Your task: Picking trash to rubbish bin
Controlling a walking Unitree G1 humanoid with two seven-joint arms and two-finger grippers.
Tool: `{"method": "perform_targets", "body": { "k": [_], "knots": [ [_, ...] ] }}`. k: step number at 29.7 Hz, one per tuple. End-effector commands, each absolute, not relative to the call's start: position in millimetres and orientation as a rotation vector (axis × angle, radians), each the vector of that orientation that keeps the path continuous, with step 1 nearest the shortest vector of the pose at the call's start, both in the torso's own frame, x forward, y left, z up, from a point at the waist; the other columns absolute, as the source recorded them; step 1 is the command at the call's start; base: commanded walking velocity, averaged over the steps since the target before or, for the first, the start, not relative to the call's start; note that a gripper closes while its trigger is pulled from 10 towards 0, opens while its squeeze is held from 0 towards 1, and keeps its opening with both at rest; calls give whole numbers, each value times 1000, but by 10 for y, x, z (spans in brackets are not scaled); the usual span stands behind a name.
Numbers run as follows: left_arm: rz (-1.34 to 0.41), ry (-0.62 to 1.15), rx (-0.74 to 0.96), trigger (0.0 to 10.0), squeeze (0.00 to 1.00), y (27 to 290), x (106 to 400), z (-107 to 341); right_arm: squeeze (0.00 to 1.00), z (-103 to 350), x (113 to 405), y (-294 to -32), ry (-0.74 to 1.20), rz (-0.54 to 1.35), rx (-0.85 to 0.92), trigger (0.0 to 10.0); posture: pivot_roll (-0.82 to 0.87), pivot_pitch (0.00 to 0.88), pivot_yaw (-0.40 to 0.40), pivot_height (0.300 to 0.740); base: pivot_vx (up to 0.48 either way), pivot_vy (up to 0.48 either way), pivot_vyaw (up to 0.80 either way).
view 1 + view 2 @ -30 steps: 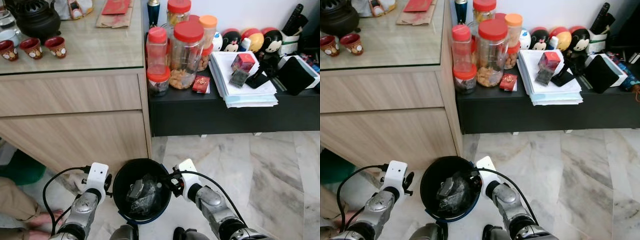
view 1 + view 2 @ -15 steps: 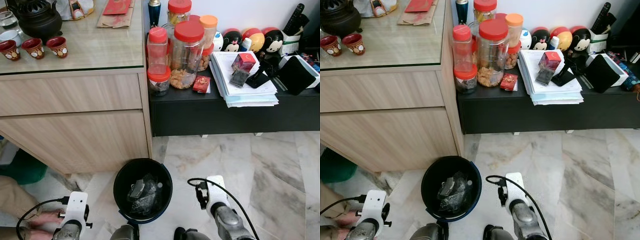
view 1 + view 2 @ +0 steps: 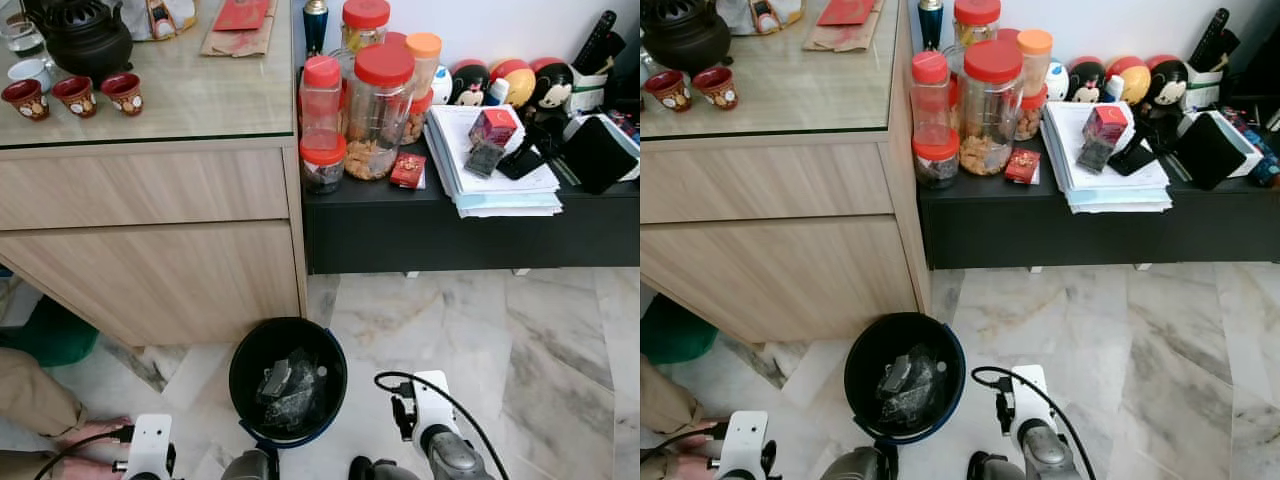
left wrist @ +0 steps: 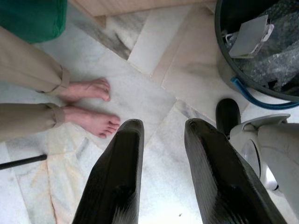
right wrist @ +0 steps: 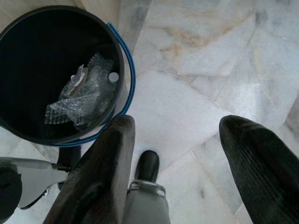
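Note:
A black rubbish bin with a blue rim (image 3: 237, 362) stands on the marble floor in front of the wooden cabinet. Crumpled bubble wrap and a grey scrap (image 3: 286, 386) lie inside it; the right wrist view shows the same trash (image 5: 77, 98). My left gripper (image 4: 164, 128) hangs low to the left of the bin (image 4: 229, 74), open, with nothing between its fingers. My right gripper (image 5: 180, 126) hangs to the right of the bin (image 5: 122, 60), open and empty over bare floor. Both forearms, left (image 3: 148, 458) and right (image 3: 432, 425), show at the bottom edge.
A person in beige trousers (image 3: 35, 400) is at lower left, bare feet (image 4: 91, 105) close to my left gripper. A wooden cabinet (image 3: 150, 240) stands behind the bin, and a low black shelf (image 3: 450, 225) holds jars and papers. Open marble floor (image 3: 520, 350) lies to the right.
Both arms have dropped from beside the bin's rim down to the bottom edge. The bin and the trash in it have stayed put.

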State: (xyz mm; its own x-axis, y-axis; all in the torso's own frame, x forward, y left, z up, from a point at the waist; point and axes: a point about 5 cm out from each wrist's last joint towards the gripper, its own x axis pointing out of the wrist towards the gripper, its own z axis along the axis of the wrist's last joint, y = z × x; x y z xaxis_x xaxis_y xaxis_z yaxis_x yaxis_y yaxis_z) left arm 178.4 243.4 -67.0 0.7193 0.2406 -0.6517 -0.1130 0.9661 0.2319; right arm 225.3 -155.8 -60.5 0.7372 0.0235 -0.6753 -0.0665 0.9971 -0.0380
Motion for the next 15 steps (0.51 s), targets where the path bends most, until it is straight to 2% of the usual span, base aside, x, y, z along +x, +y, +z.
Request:
{"method": "perform_targets", "body": {
  "k": [1,15],
  "knots": [
    [216,793,167,10000,0,2464,1664,-729,0,-672,2152,-1561,785,45,-44,10000,127,178,3,740,0,0,0],
    [223,786,157,10000,0,2453,1665,-728,0,-691,2120,-1583,797,40,-41,10000,129,185,-1,740,0,0,0]
  ]
}}
